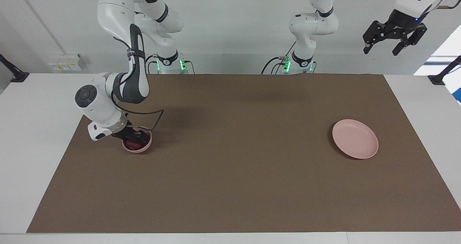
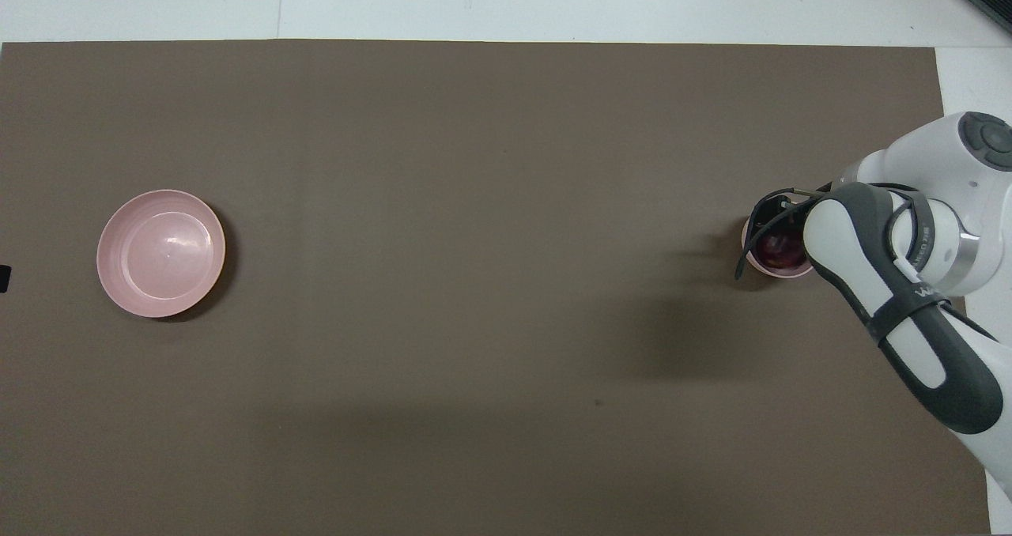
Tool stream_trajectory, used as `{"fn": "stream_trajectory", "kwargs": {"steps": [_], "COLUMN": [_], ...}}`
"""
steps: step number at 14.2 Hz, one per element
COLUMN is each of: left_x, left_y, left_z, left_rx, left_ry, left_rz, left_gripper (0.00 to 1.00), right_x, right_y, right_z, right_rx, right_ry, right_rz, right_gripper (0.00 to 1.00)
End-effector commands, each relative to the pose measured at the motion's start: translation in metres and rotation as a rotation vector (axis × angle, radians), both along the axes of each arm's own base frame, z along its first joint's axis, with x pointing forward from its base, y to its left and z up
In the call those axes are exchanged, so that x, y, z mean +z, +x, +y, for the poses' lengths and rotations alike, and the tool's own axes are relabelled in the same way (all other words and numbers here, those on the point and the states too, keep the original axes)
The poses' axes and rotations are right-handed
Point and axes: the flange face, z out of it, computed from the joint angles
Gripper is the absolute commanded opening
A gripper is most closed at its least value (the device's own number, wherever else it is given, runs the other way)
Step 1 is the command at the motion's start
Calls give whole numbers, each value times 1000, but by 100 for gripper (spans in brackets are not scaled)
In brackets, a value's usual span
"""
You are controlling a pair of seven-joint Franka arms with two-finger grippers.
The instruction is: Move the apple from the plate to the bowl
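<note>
Sitting in the smooth, deep pink bowl (image 1: 137,145), the round dark apple (image 1: 134,144) is half hidden beneath the right end effector (image 1: 134,136), whose finger spread I cannot tell; left end effector (image 1: 394,39) spread, waiting high.

Right arm bent steeply down, wrist tilted, right gripper (image 1: 134,138) low toward 8 o'clock in the facing view; left arm waits, left gripper (image 1: 394,42) raised high at 2 o'clock, fingers spread.

Flat brown rectangular mat (image 1: 237,172) covers most of the white table (image 1: 32,103); table surface shows along every mat edge but the robots' side. White socket box (image 1: 65,61) on wall at the right arm's end. Black clamp mounts (image 1: 14,75) at both table ends, robots' edge.
</note>
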Motion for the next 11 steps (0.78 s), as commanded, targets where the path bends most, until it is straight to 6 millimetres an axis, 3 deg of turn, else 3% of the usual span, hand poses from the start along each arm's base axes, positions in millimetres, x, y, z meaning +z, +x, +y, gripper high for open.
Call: {"fn": "stream_trajectory", "kwargs": {"steps": [1, 6, 8, 11], "left_x": [1, 1, 1, 1], "left_y": [-4, -4, -4, -4], "left_z": [1, 0, 1, 1], "left_rx": [-4, -4, -4, -3], "left_ry": [-13, -13, -13, -13], "left_rz": [-5, -7, -5, -5], "left_gripper": [100, 100, 100, 100], "right_x": [20, 97, 128, 193], "right_y": [6, 1, -11, -39], "right_z": [2, 6, 7, 6], "right_rx": [16, 52, 59, 69], "right_ry": [-16, -55, -56, -75], "right_rz": [-19, -98, -88, -60], "right_gripper": [100, 100, 100, 100]}}
